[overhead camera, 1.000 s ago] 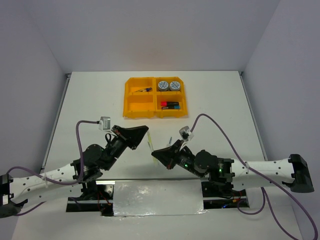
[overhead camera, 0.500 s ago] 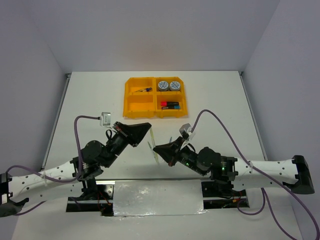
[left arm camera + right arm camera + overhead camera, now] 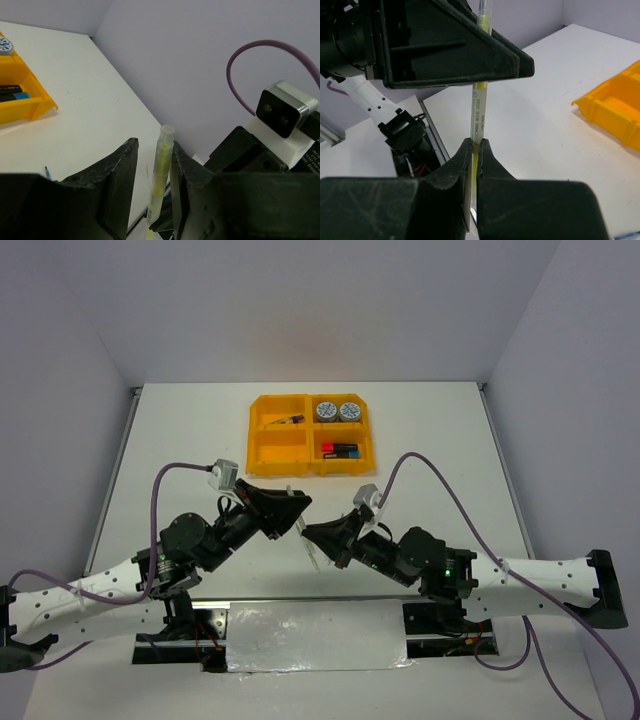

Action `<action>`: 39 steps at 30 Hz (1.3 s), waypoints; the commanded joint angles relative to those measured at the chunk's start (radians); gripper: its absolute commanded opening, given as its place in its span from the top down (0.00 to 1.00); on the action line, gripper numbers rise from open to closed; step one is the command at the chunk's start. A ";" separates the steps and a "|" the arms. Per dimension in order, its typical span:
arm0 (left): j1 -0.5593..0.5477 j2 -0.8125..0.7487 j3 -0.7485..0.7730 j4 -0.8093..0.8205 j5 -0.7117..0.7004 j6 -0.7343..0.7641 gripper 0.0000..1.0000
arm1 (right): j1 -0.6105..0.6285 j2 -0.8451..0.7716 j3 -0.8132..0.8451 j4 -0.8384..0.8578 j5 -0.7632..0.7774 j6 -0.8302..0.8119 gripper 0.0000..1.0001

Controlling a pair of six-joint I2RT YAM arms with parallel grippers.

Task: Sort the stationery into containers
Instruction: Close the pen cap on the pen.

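From above, the orange-yellow plastic tray with four compartments (image 3: 311, 466) lies on the white table (image 3: 440, 430), near the middle of its far edge. The far right compartment holds two round blue-white tape rolls (image 3: 337, 411). The near right one holds black highlighters with coloured caps (image 3: 338, 450), and the far left one holds one small dark pen-like item (image 3: 289, 420). The left gripper (image 3: 296, 508) and the right gripper (image 3: 309, 534) meet over the near half of the table. What is between them is a thin pale pen.

In the left wrist view, a thin pale pen with a yellow-green core (image 3: 161, 170) stands in the gap of the left gripper. The jaws are apart and the pen is close to the right-hand finger, its capped end pointing up past the tips.

In the right wrist view, the right gripper is clamped on the lower part of the pen. The pen's long axis runs straight up into the left gripper.
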 commanded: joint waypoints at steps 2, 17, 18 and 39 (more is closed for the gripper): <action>-0.005 -0.029 -0.015 0.006 0.035 0.048 0.56 | 0.000 0.017 0.073 0.064 0.001 -0.026 1.00; -0.005 -0.024 0.018 0.027 0.203 0.169 1.00 | -0.006 0.019 0.084 0.071 -0.019 0.005 0.73; -0.005 -0.024 0.024 0.030 0.229 0.213 1.00 | -0.012 0.019 0.086 0.064 -0.035 0.012 0.65; -0.005 0.008 0.074 0.046 0.421 0.321 0.61 | -0.094 0.080 0.140 0.064 -0.304 0.071 1.00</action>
